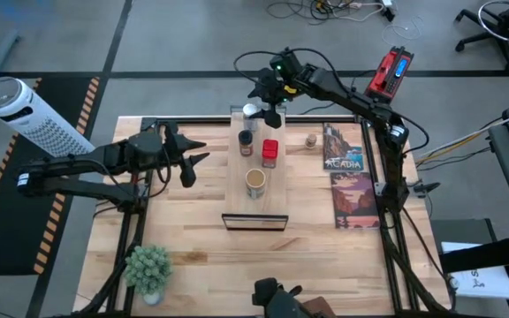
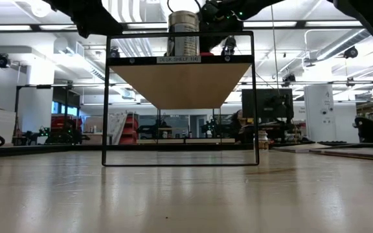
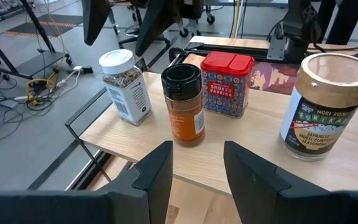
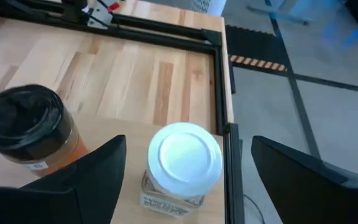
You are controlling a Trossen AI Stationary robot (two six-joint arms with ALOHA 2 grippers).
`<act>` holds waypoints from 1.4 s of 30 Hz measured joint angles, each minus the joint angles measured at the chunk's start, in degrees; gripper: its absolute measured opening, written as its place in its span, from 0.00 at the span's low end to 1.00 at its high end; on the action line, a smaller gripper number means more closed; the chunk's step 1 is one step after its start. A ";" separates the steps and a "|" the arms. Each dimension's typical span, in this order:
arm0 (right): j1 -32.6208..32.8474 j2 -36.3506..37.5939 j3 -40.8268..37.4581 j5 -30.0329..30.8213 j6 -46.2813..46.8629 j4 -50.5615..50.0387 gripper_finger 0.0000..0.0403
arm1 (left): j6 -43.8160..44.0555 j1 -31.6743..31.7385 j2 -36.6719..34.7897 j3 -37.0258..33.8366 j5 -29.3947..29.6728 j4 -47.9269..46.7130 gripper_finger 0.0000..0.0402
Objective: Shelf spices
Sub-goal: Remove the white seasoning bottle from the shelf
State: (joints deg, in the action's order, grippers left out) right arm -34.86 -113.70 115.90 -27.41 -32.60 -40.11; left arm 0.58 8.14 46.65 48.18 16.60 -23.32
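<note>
All of the spices stand upright on the shelf (image 1: pixel 277 190), a pale board raised on a black wire frame (image 2: pixel 180 84). From far end to near end they are the white-capped jar (image 1: pixel 250 111), the dark-lidded jar (image 1: pixel 246 141), the red tin (image 1: pixel 269 153) and the tan-topped jar (image 1: pixel 254 182). My right gripper (image 4: pixel 188 149) is open over the shelf's far end. Its fingers stand on either side of the white cap (image 4: pixel 185 158), with gaps showing. My left gripper (image 1: pixel 190 159) is open, left of the shelf and clear of it. In its wrist view the left gripper (image 3: pixel 197 155) faces the dark-lidded jar (image 3: pixel 184 102).
Two flat game boxes (image 1: pixel 347 177) lie right of the shelf, with a small round object (image 1: pixel 311 140) beside them. A potted plant (image 1: pixel 148 267) stands at the near left corner. A white perforated cylinder (image 1: pixel 29 115) lies off the table's far left. Bare tabletop (image 1: pixel 193 238) lies near the shelf's front.
</note>
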 joint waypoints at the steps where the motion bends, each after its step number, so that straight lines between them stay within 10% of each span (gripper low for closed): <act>1: 0.01 -0.16 0.00 -0.01 0.03 0.13 0.80 | 0.00 0.00 0.00 0.00 0.00 -0.04 0.33; 31: 0.36 -5.86 -0.04 -0.03 1.95 2.13 0.79 | 1.03 0.00 -0.02 0.00 -0.02 -1.42 0.33; 42: 0.49 -6.52 -0.04 0.10 2.19 2.91 0.59 | 1.30 0.00 -0.02 0.00 -0.02 -2.25 0.33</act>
State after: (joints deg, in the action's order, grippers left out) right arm -34.37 -120.22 115.85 -27.31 -30.41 -37.20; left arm 1.88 8.14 46.63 48.18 16.58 -25.57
